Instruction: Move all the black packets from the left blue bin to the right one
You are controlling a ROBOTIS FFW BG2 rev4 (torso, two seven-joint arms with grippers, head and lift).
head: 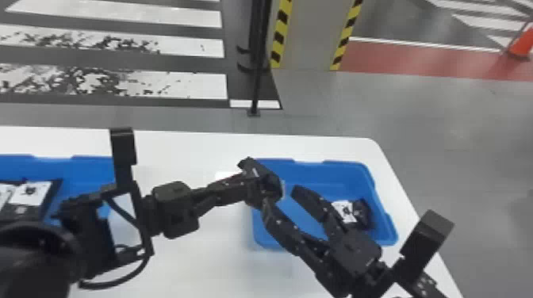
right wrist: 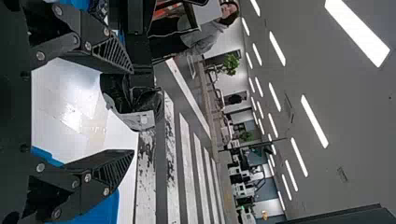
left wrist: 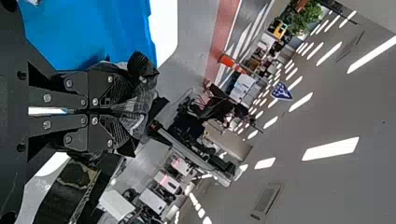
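Left gripper [head: 246,188]: jaws clamped on a black packet [head: 271,184], held up by the left side of the right blue bin [head: 337,171]. My right gripper [head: 282,197] has its jaws apart, close to that packet. I see another packet [head: 344,210] in this bin, more packets [head: 32,194] in the left blue bin [head: 89,171].
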